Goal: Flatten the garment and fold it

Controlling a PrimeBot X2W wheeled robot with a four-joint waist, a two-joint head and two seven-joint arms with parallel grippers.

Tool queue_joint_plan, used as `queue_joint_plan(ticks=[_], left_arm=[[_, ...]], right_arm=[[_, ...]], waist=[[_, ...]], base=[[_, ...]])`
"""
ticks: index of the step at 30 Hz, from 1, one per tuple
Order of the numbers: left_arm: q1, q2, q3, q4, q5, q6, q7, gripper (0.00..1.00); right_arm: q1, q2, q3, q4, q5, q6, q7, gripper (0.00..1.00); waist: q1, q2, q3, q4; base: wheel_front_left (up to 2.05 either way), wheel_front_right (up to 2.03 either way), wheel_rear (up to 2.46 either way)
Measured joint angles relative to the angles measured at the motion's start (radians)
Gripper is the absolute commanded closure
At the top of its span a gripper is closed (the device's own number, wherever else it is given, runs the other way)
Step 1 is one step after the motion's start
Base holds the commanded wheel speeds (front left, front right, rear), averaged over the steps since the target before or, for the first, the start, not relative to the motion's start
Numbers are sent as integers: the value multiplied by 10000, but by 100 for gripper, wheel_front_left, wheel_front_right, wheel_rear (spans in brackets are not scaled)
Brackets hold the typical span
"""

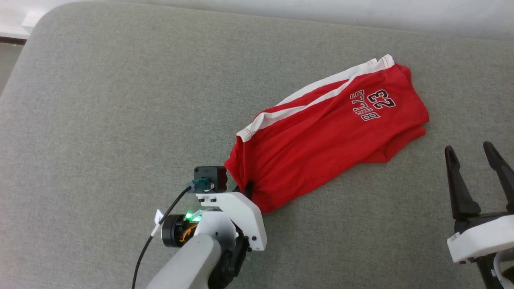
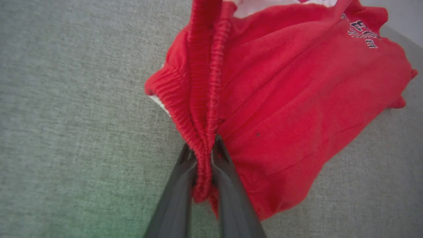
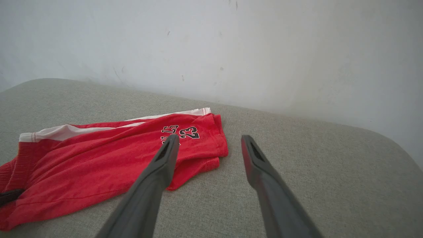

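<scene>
One garment (image 1: pixel 321 136), four fingers (image 3: pixel 264 178).

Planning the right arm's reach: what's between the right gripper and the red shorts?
Nothing but bare grey cushion, seen in the head view; the right gripper, fingers open, sits apart from the shorts.

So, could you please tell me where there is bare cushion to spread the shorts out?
Widest free patch: the cushion left of the shorts, out to its rounded edge. A narrower strip lies between the shorts and the wall, another between them and the open right gripper. Crowded at the waistband, where the left gripper is clamped.
</scene>
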Motion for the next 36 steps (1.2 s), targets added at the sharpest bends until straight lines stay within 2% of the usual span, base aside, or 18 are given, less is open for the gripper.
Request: queue_joint_plan(ticks=[6, 9, 16, 19, 23, 28, 36], left_arm=[[11, -67, 184, 29, -336, -366, -445, 100], [13, -67, 230, -15, -416, -502, -523, 100], [2, -61, 244, -268, -420, -604, -708, 100], [-47, -132, 224, -357, -416, -621, -805, 100], [-416, -355, 109, -326, -401, -782, -897, 100], [-683, -617, -59, -176, -408, -886, -1062, 100], [-1001, -901, -219, 23, -499, -1041, -1289, 100]], right_arm=[[-264, -408, 90, -2, 125, 0, 244, 0], [-583, -780, 184, 31, 368, 0, 709, 0], [-2234, -1904, 380, 583, 815, 2, 3208, 0], [-3200, -1868, 213, 1254, 815, 0, 4571, 0], [-4294, -2150, 245, 2222, 512, 0, 5400, 0], [-4753, -2288, 163, 3313, 180, 0, 5781, 0], [-4753, -1760, -240, 4253, 278, 0, 6176, 0]], waist=[[0, 1, 40, 106], [0, 0, 83, 174], [0, 0, 367, 320], [1, 0, 563, 382], [2, 0, 845, 543], [1, 0, 1146, 880], [0, 1, 1520, 1330]], base=[[0, 0, 0], [0, 0, 0], [0, 0, 0], [0, 0, 0], [0, 0, 0], [0, 0, 0], [0, 0, 0]])
